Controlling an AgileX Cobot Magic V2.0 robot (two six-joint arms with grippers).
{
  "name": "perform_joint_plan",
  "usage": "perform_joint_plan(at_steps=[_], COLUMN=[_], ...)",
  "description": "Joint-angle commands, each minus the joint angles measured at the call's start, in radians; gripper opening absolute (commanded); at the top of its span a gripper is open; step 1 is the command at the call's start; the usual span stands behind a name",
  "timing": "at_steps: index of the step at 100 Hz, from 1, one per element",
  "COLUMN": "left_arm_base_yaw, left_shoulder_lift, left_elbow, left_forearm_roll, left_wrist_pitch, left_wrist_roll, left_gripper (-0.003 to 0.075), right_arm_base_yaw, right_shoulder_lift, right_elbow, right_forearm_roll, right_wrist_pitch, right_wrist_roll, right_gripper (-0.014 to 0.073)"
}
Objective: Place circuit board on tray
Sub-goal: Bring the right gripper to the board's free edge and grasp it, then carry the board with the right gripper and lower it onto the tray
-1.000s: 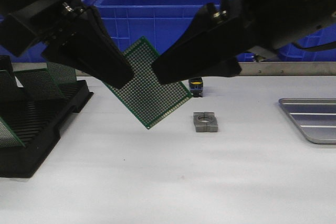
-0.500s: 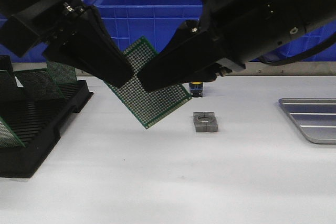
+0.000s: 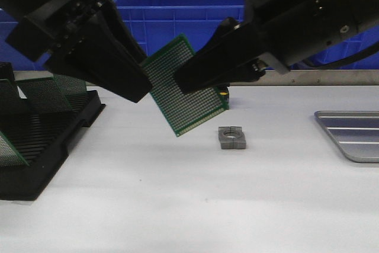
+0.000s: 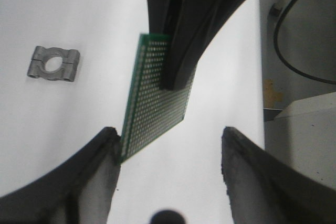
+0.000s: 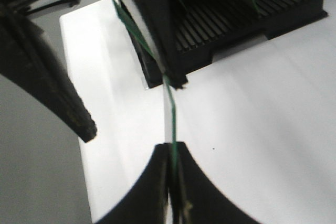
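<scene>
The circuit board (image 3: 186,85) hangs in mid-air above the white table (image 3: 177,205), between the two arms; this reads as a hand-over — the tray (image 3: 352,134) lies far off on the right, within the right arm's reach and not the left's. The right gripper (image 5: 172,156) is clamped on the board's edge, fingers pressed flat on both faces; the left gripper (image 4: 168,142) stands spread, one finger (image 4: 102,150) just touching the board's corner (so it no longer grips, as far as the wrist view shows). The board is oblong, with its long axis running from upper left to lower right; it is held on edge and tilted, one corner pointing down toward the metal clamp block (image 3: 231,137) on the table, its perforated face turned to the front camera. The black rack (image 3: 41,140) with further boards sits at the left.
</scene>
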Motion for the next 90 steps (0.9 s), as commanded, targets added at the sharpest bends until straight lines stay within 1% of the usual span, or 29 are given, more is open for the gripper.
perform_joint_plan(at_steps=[1,11,28,42,52,61,76,83,87,89,90], left_arm_base_yaw=[-0.006,-0.006,-0.004,-0.004,-0.004,-0.004,-0.004,-0.004,-0.004,-0.004,-0.004], left_shoulder_lift=[-0.033,-0.033,-0.033,-0.033,-0.033,-0.033,-0.033,-0.033,-0.033,-0.033,-0.033], left_elbow=[-0.025,-0.025,-0.025,-0.025,-0.025,-0.025,-0.025,-0.025,-0.025,-0.025,-0.025], left_forearm_roll=[-0.034,-0.034,-0.036,-0.041,-0.043,-0.043,-0.043,-0.043,-0.043,-0.043,-0.043], left_wrist_pitch=[0.042,0.042,0.04,0.04,0.04,0.04,0.045,0.053,0.053,0.053,0.053], left_wrist_roll=[-0.016,-0.019,-0.019,-0.019,-0.019,-0.019,-0.019,-0.019,-0.019,-0.019,-0.019], left_gripper=[0.041,0.041,0.041,0.0409,0.0409,0.0409,0.0409,0.0409,0.0409,0.0409,0.0409], right_arm_base_yaw=[-0.094,-0.211,-0.399,-0.496,-0.533,-0.544,-0.545,-0.545,-0.545,-0.545,-0.545], right_shoulder_lift=[-0.034,-0.034,-0.032,-0.029,-0.009,0.027,0.093,0.117,0.127,0.131,0.131], right_elbow=[-0.029,-0.029,-0.029,-0.029,-0.029,-0.029,-0.032,-0.035,-0.035,-0.035,-0.035], right_forearm_roll=[0.051,0.051,0.051,0.051,0.051,0.06,0.097,0.109,0.123,0.132,0.134], right_wrist_pitch=[-0.041,-0.047,-0.081,-0.152,-0.216,-0.282,-0.307,-0.291,-0.286,-0.287,-0.287], right_wrist_roll=[0.065,0.115,0.129,0.129,0.129,0.129,0.129,0.129,0.129,0.129,0.129], right_gripper=[-0.0069,-0.0069,-0.0069,-0.0069,-0.0069,-0.0069,-0.006,0.0001,0.0065,0.0115,0.0115])
